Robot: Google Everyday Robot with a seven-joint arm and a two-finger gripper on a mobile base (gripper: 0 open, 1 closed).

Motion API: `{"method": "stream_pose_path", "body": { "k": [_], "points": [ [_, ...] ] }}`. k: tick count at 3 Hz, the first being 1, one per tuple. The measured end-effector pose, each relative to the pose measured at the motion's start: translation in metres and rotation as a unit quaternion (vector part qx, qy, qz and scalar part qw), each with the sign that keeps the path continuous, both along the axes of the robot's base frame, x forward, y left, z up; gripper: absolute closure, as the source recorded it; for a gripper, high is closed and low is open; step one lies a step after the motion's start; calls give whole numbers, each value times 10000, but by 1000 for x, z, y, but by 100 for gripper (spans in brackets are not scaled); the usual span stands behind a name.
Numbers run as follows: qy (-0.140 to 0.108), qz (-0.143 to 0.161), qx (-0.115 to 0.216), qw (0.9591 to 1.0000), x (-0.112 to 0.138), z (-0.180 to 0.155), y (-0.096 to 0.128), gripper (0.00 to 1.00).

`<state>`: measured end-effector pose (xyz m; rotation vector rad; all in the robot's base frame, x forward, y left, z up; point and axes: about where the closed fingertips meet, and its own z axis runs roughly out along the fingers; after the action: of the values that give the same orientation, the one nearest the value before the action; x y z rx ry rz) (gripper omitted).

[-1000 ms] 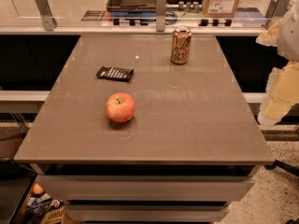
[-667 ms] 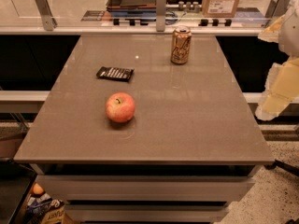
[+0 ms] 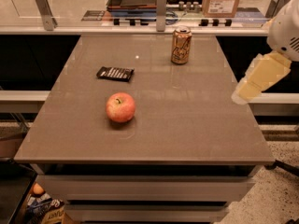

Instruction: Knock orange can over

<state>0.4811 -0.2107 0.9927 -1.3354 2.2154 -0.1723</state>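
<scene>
**Speaker 1:** Well, what lies on the counter (image 3: 196, 134), read from the left?

**Speaker 2:** Left of centre I see a flat black wrapper (image 3: 115, 73), lying toward the far side. Nearer to me and slightly to its right sits a round red-yellow apple (image 3: 120, 107), apart from the wrapper.

**Speaker 1:** And the orange can?

**Speaker 2:** The orange can (image 3: 181, 45) stands upright near the far edge, right of centre, silver top up. It is well apart from the apple and the wrapper.

**Speaker 1:** Where is the tool?

**Speaker 2:** The tool (image 3: 259, 80), pale yellow, hangs at the right of my view, beyond the counter's right edge. It sits below the white arm (image 3: 287, 29) and slants down to the left. It touches nothing on the counter and is well apart from the can. It is open.
</scene>
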Motion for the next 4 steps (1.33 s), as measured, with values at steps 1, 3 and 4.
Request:
{"method": "stream_pose_path", "body": {
  "k": [1, 3, 4],
  "points": [
    [-439, -458, 262, 9976, 33, -2, 7, 0],
    [-917, -1316, 1476, 9760, 80, -41, 26, 0],
    [-1173, -1634, 2042, 9580, 98, -64, 25, 0]
  ]
}}
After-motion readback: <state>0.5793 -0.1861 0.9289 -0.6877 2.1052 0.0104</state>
